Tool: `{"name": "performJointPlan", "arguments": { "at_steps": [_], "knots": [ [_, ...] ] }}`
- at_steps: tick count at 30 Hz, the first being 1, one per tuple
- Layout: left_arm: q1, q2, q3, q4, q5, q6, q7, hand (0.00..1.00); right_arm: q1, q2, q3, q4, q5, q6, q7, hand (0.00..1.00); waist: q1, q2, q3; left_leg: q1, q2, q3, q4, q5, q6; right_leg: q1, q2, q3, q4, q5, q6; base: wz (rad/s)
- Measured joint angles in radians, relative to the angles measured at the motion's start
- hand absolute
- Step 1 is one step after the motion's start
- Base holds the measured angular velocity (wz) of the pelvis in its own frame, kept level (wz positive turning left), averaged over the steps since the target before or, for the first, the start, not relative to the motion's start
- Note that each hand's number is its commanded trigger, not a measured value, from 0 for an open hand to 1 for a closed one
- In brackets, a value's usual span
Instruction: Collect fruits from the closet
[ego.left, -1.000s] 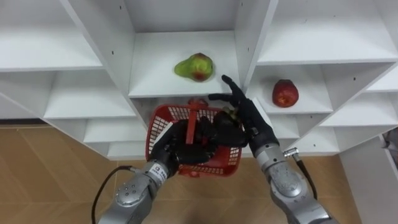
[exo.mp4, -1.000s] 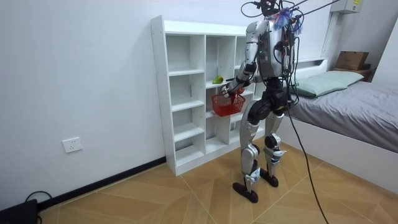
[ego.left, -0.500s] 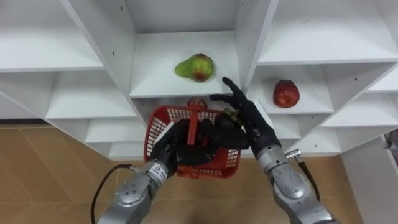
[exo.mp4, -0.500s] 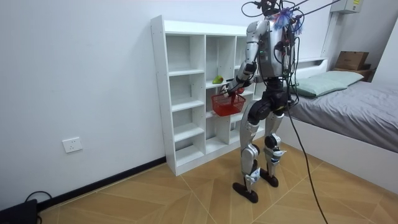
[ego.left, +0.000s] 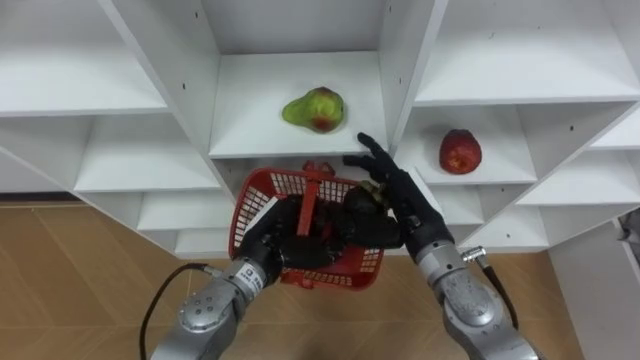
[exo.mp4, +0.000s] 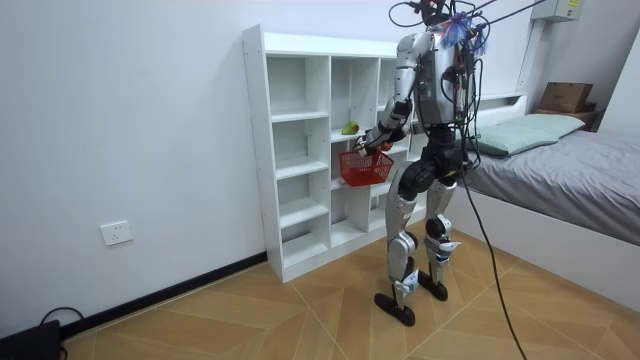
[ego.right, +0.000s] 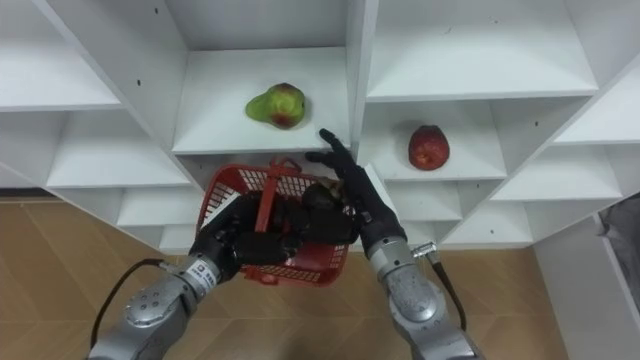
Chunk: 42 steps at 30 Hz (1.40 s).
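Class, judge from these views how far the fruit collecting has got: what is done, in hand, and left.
Done: unclear; hands hide the inside of the red plastic basket. In hand: left hand grips the basket's handle; open right hand sits above its rim. Left: the green-red pear-shaped fruit and red apple lie on white shelves.

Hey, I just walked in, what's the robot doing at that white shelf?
The robot stands at the white open shelf unit, collecting fruit. Its left hand holds the red plastic basket by its handle, just below the middle shelf. Its right hand, fingers straight, hovers over the basket's right rim, near the green and red pear-shaped fruit on that shelf. A red apple sits in the compartment to the right; both fruits lie untouched.
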<state>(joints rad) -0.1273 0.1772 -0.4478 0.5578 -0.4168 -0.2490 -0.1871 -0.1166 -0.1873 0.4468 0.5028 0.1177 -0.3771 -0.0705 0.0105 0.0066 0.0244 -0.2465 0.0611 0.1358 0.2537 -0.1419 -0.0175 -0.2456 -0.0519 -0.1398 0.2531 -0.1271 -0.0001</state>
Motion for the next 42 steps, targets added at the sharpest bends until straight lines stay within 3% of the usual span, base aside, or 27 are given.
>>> {"name": "performJointPlan", "arguments": {
  "at_steps": [12,22,29,42],
  "knots": [
    [0.001,0.029,0.0,0.0,0.021,0.0,-0.031,1.0,0.014,-0.02,-0.002,0.004,-0.003,-0.002,0.039,0.0,-0.005,-0.001,-0.0006,0.033,-0.002,0.002,-0.02,0.001,-0.001,0.036,0.003,0.003,-0.029,0.005,0.003,0.0],
    [0.001,0.037,0.018,-0.018,0.118,0.0,-0.043,1.0,0.022,-0.043,-0.017,-0.005,-0.041,-0.007,0.076,0.0,-0.006,-0.004,-0.0029,0.031,-0.002,0.002,-0.02,0.001,-0.001,0.035,0.003,0.003,-0.033,0.006,0.004,0.0],
    [0.006,0.034,0.014,-0.019,0.118,0.0,-0.041,1.0,0.047,-0.041,-0.016,-0.007,-0.041,-0.013,0.103,0.0,-0.007,-0.01,-0.0173,0.032,-0.001,0.002,-0.018,0.001,-0.001,0.037,0.004,0.004,-0.03,0.008,0.003,0.0],
    [0.009,0.033,0.014,-0.019,0.118,0.0,-0.017,1.0,0.08,-0.022,-0.016,-0.006,-0.041,-0.013,0.124,0.0,-0.008,-0.006,-0.0134,0.031,-0.001,0.004,-0.017,0.003,0.001,0.035,0.005,0.009,-0.034,0.019,0.004,0.0]
  ]
}}
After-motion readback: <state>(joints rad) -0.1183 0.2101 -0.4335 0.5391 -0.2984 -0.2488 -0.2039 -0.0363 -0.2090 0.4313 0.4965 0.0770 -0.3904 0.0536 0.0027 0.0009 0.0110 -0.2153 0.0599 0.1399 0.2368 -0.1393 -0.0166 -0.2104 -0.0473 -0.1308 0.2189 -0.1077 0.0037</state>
